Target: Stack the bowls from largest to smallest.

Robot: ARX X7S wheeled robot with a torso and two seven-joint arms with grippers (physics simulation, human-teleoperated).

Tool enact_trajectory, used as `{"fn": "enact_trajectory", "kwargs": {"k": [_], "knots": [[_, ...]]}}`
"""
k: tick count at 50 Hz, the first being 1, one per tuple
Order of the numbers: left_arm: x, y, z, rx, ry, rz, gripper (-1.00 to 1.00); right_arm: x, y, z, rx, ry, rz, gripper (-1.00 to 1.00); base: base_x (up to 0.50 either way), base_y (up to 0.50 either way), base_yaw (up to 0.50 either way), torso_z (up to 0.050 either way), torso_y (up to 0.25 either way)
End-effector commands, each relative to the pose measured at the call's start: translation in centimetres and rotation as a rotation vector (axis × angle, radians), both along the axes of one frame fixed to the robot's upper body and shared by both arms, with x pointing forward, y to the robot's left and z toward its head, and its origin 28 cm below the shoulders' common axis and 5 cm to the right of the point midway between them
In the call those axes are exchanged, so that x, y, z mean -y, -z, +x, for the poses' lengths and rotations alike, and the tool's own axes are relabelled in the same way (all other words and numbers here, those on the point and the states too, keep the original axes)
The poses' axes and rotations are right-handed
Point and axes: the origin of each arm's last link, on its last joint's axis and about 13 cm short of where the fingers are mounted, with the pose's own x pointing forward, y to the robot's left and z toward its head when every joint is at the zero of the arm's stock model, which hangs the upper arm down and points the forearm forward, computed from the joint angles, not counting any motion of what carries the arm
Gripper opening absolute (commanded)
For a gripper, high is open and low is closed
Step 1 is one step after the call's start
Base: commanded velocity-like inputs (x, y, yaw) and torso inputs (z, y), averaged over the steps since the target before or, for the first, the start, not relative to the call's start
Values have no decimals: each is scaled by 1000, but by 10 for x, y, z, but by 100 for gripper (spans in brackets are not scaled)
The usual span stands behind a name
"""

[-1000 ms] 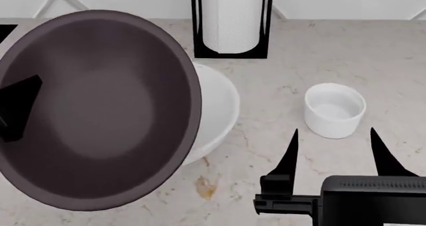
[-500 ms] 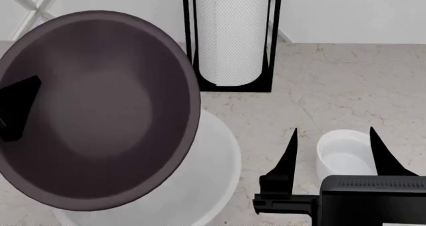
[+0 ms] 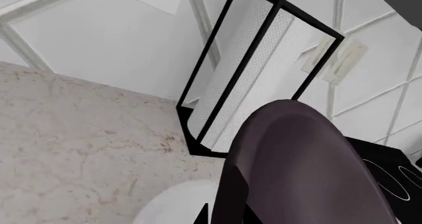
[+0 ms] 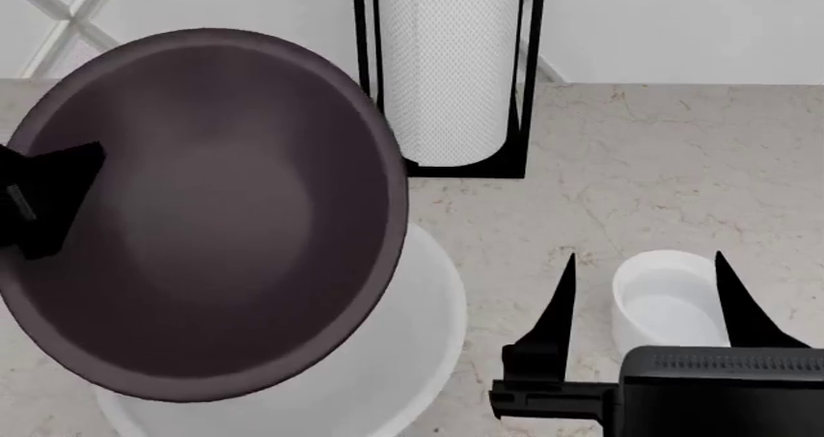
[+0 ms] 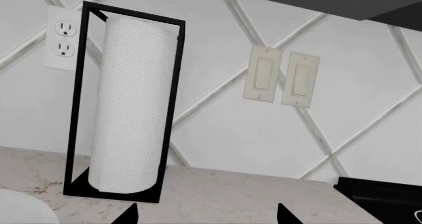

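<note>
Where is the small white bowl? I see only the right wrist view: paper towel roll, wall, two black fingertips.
Observer: In the head view the small white bowl stands on the counter and shows between the open fingers of the right gripper. I cannot tell the gripper's height.
Operator: And the brown one?
Observer: The left gripper holds the dark brown bowl by its rim, over the large white bowl.
Operator: Is it seated inside?
Observer: No, it is steeply tilted, not nested.
</note>
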Motion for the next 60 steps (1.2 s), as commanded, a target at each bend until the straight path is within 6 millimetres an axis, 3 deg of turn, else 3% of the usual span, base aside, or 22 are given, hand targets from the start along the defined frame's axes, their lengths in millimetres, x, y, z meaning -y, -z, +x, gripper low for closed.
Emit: {"fn": "enact_trajectory", "kwargs": {"k": [1, 29, 60], "knots": [[2, -18, 8, -128, -115, 94, -100, 0, 2, 0, 0, -2, 4, 100, 0, 0, 0, 0, 0], [10, -20, 52, -283, -101, 192, -100, 2, 9, -2, -7, 4, 19, 100, 0, 0, 0, 0, 0], [20, -2, 63, -323, -72, 197, -100, 3, 10, -1, -15, 9, 15, 100, 0, 0, 0, 0, 0]]}}
